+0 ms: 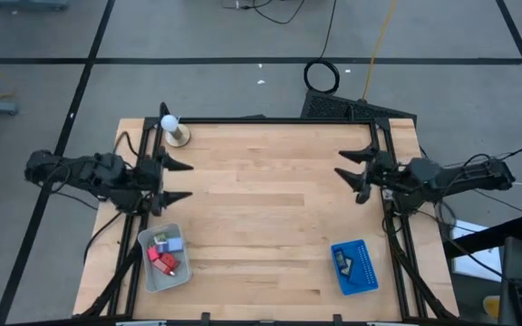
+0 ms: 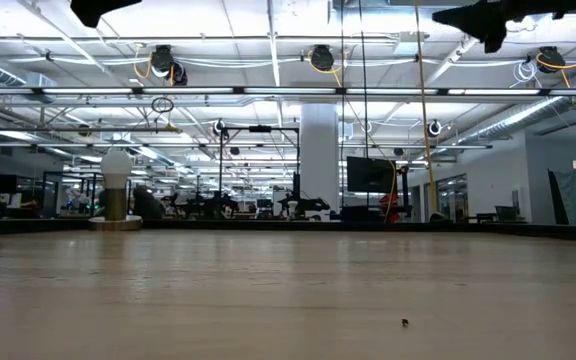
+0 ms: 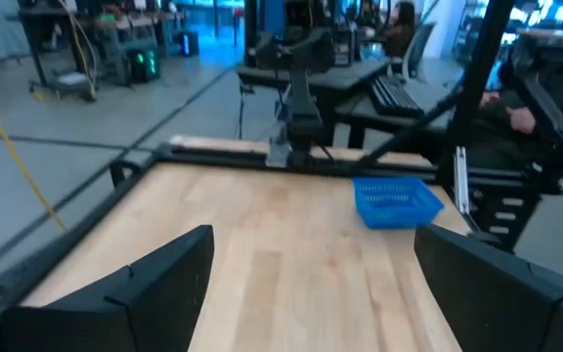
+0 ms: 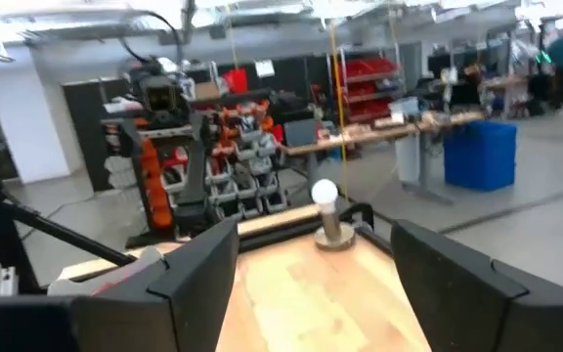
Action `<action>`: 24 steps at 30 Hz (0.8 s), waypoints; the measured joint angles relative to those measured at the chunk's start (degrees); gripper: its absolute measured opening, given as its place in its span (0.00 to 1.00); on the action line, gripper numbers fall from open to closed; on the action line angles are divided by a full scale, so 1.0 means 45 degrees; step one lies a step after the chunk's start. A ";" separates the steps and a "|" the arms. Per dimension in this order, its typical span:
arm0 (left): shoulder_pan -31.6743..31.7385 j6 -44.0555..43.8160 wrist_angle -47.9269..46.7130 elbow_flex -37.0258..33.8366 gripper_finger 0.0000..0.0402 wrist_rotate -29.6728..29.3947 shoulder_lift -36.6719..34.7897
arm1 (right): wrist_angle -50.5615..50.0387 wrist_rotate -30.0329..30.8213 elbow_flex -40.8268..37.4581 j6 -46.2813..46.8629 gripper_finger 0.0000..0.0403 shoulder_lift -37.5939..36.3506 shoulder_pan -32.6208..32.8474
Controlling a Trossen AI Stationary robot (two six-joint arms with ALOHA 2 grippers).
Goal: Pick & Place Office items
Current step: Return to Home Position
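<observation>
We find the office items [image 1: 164, 256] binned, in the grey tray [image 1: 143, 244] nearer our left gripper [image 1: 188, 181] and the blue tray [image 1: 363, 269] nearer the right gripper [image 1: 343, 166], both with jaws spread, empty.

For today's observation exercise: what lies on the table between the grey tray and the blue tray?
Nothing: in the high view, only bare wooden table shows between the grey tray and the blue tray.
</observation>
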 joint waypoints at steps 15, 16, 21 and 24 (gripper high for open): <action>0.4338 0.1252 -0.1195 -0.0003 0.88 0.3714 -0.0816 | -0.6150 -0.0196 0.0005 0.0599 0.62 -0.4279 -0.1312; 0.4674 0.1380 -0.1229 -0.0002 0.88 0.4071 -0.0816 | -0.6331 -0.0191 0.0005 0.0600 0.62 -0.4516 -0.1373; 0.6097 0.1673 -0.1252 -0.0145 0.89 0.5437 -0.1196 | -0.7299 -0.0182 0.0005 0.0692 0.62 -0.5681 -0.1595; 0.6715 0.1689 -0.0808 -0.0769 0.91 0.5977 -0.1931 | -0.7762 -0.0134 0.0005 0.0702 0.61 -0.6197 -0.1607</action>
